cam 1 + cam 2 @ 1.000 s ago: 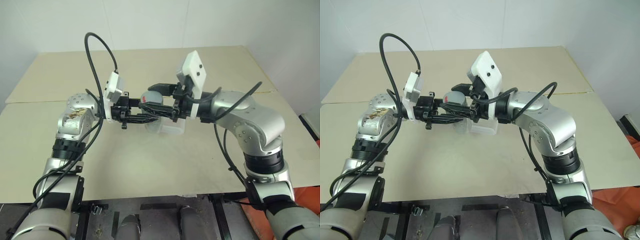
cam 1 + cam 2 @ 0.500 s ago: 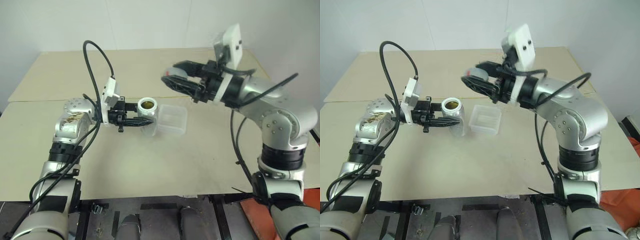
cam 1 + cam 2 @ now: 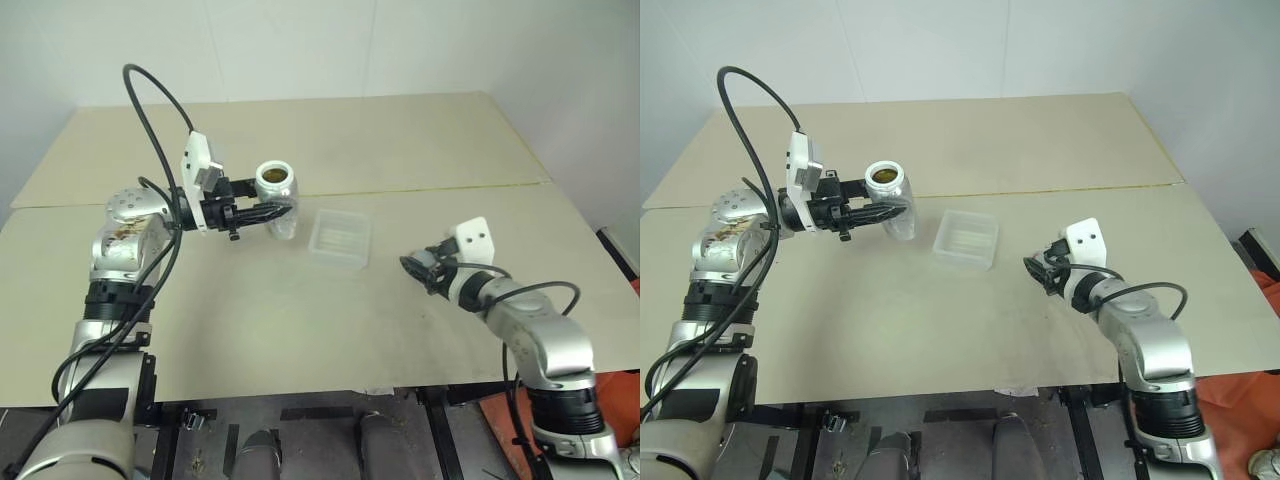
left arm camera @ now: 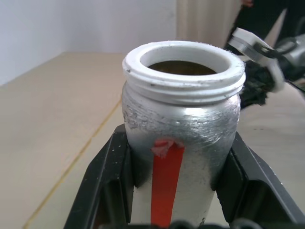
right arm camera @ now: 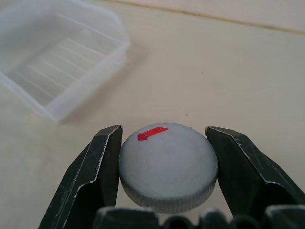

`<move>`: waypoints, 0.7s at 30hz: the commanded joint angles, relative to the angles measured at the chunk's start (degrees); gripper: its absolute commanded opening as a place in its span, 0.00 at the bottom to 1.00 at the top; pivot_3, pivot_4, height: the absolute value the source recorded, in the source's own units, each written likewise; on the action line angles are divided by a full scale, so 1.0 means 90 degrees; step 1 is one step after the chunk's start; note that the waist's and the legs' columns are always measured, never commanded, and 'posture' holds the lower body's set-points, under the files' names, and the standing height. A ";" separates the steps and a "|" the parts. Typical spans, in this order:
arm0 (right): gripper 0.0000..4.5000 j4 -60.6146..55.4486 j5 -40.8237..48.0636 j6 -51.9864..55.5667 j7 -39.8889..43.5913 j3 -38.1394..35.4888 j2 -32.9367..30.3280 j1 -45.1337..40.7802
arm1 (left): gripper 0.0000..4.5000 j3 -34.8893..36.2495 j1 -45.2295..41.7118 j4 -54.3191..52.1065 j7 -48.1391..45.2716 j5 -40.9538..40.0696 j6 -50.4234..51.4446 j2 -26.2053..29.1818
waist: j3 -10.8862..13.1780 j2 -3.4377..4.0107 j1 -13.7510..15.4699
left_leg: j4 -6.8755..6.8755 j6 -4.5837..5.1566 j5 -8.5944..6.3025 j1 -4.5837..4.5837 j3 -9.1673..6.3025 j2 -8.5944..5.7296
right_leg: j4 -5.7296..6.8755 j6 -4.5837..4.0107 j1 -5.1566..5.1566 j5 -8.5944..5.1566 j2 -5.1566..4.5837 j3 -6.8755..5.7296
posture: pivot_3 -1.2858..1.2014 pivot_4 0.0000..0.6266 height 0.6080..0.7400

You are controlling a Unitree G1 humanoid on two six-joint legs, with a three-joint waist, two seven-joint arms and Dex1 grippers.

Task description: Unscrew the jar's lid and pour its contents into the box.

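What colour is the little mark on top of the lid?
Red, on the grey lid. It shows best in the right wrist view.

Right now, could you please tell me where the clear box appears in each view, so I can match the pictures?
Left eye view: the box lies at table centre, right of the jar.
Right eye view: the box lies at centre, again right of the jar.
Left wrist view: not in it.
Right wrist view: box beyond the lid.
Shared landmark: the jar.

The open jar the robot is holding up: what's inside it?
The jar, held upright in the left gripper with its lid off, shows something dark brownish through its mouth. Its wall hides the lower inside, so the shape and amount are unclear.
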 commanded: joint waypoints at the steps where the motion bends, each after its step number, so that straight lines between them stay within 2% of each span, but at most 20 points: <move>1: 0.89 0.0154 -0.0360 -0.0358 -0.0180 0.0039 0.0085 0.0094 | 0.42 0.0152 -0.0092 -0.0115 0.0473 0.0119 -0.0205 -0.0087 | 0.0000 0.0000 0.0018 | 0.0000 0.0000 0.0000 -0.0002 0.0000 0.0000 | 0.0000 0.0000 0.0001 0.0000 0.0000 0.0000 | 0.52 0.24 1.00; 3: 1.00 -0.0011 -0.0378 -0.0312 -0.0158 0.0004 0.0086 0.0177 | 0.42 0.0141 -0.0059 -0.0192 0.0690 0.0216 -0.0256 -0.0122 | 0.0000 0.0000 0.0021 | 0.0000 -0.0001 0.0001 -0.0003 0.0000 -0.0001 | 0.0000 0.0000 0.0001 0.0000 -0.0001 -0.0001 | 0.52 0.24 1.00; 6: 1.00 -0.0571 -0.0142 -0.0058 0.0119 -0.0200 -0.0151 0.0153 | 0.42 -0.0035 -0.0190 -0.0008 0.1240 0.0725 -0.0698 -0.0227 | 0.0000 0.0000 0.0031 | 0.0000 -0.0001 0.0001 -0.0002 -0.0002 0.0000 | -0.0003 0.0000 -0.0001 0.0000 0.0000 -0.0001 | 0.52 0.24 1.00; 9: 1.00 -0.1362 0.0746 0.0746 0.0721 -0.0692 -0.0588 -0.0166 | 0.42 -0.0484 -0.0507 0.0598 0.2346 0.1941 -0.2014 -0.0402 | 0.0000 0.0000 0.0109 | 0.0002 -0.0002 0.0001 -0.0005 -0.0002 -0.0004 | -0.0012 0.0002 0.0000 0.0001 -0.0003 -0.0001 | 0.52 0.24 1.00; 11: 1.00 -0.1625 0.1470 0.1597 0.1009 -0.0996 -0.0872 -0.0559 | 0.42 -0.0923 -0.0766 0.1229 0.3318 0.2999 -0.3252 -0.0412 | 0.0000 0.0000 0.0155 | 0.0003 -0.0002 0.0001 0.0000 -0.0001 -0.0005 | -0.0013 0.0002 0.0004 0.0001 -0.0002 -0.0001 | 0.52 0.24 1.00; 13: 1.00 -0.1777 0.2402 0.2641 0.1239 -0.1386 -0.1088 -0.1073 | 0.42 -0.1932 -0.1241 0.2015 0.5282 0.5019 -0.4822 -0.0147 | 0.0001 -0.0002 0.0189 | 0.0001 -0.0001 0.0001 0.0003 -0.0001 -0.0004 | -0.0013 0.0001 0.0006 0.0001 -0.0001 -0.0001 | 0.52 0.24 1.00; 15: 1.00 -0.1848 0.2936 0.3178 0.1384 -0.1543 -0.1248 -0.1382 | 0.42 -0.2504 -0.1706 0.2644 0.6554 0.6047 -0.5542 -0.0128 | 0.0001 -0.0003 0.0230 | 0.0000 0.0000 0.0000 0.0001 -0.0002 -0.0005 | -0.0020 0.0000 0.0008 0.0002 -0.0001 -0.0002 | 0.52 0.24 1.00; 16: 1.00 -0.1867 0.3082 0.3335 0.1418 -0.1554 -0.1323 -0.1502 | 0.42 -0.2778 -0.1959 0.2918 0.7149 0.6486 -0.5657 -0.0176 | 0.0001 -0.0003 0.0265 | 0.0000 0.0001 -0.0001 -0.0005 -0.0002 -0.0005 | -0.0020 0.0002 0.0007 0.0003 -0.0002 -0.0003 | 0.52 0.24 1.00; 18: 1.00 -0.1792 0.3339 0.3563 0.1522 -0.1486 -0.1466 -0.1860 | 0.42 -0.3875 -0.2706 0.3589 0.8657 0.8008 -0.5443 -0.0333 | 0.0002 -0.0004 0.0328 | 0.0002 0.0003 -0.0002 -0.0018 0.0000 -0.0007 | -0.0010 0.0009 0.0003 0.0006 -0.0004 -0.0003 | 0.52 0.24 1.00; 21: 1.00 -0.1742 0.3587 0.3752 0.1567 -0.1416 -0.1555 -0.2130 | 0.42 -0.5257 -0.3455 0.4271 1.0470 0.9650 -0.5280 -0.0511 | 0.0002 -0.0004 0.0383 | 0.0008 0.0003 -0.0002 -0.0035 -0.0002 -0.0017 | -0.0009 0.0018 -0.0003 0.0012 -0.0009 -0.0004 | 0.52 0.24 1.00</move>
